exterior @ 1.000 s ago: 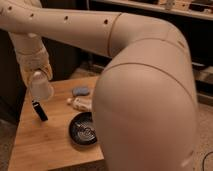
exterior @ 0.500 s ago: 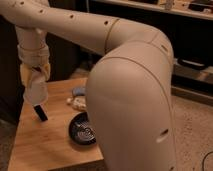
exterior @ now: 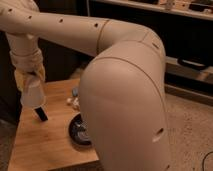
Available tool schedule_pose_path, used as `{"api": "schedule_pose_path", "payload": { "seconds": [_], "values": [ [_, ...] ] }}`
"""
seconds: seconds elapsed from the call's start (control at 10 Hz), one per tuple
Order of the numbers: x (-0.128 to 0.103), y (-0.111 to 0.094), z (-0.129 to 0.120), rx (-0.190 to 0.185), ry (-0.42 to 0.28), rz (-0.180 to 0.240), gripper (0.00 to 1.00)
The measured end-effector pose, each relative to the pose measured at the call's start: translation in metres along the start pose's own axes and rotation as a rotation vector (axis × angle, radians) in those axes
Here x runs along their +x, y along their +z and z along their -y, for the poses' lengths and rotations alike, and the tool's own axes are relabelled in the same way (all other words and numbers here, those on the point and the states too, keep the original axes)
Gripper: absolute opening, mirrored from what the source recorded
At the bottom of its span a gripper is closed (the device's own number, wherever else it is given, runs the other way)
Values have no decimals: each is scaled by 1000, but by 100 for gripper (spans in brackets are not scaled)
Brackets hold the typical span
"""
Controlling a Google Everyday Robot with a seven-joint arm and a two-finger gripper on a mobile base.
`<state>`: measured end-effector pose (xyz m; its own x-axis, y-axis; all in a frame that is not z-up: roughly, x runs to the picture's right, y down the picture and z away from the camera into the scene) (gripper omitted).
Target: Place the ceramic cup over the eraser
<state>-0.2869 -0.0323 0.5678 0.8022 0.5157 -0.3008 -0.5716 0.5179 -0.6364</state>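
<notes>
The white ceramic cup hangs in my gripper at the left, wider end down, well above the wooden table. The gripper's yellowish fingers are shut on the cup's upper part. The black eraser lies on the table right under the cup's lower rim. Its near end sticks out to the right, and its far end is hidden behind the cup. I cannot tell whether the cup touches it.
A black bowl sits on the table right of the eraser, half hidden by my arm's large elbow. A blue-grey lump and small pale bits lie behind it. The table's left and front edges are close.
The cup has stayed in the gripper and come down closer to the eraser. My arm's elbow has swung left and now covers more of the table and bowl.
</notes>
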Motion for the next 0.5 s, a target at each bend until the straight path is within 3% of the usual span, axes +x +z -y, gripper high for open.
{"api": "schedule_pose_path", "payload": {
  "seconds": [0.3, 0.5],
  "values": [
    [-12, 8, 4, 16, 13, 6, 0],
    [-20, 12, 11, 5, 13, 8, 0]
  ]
}}
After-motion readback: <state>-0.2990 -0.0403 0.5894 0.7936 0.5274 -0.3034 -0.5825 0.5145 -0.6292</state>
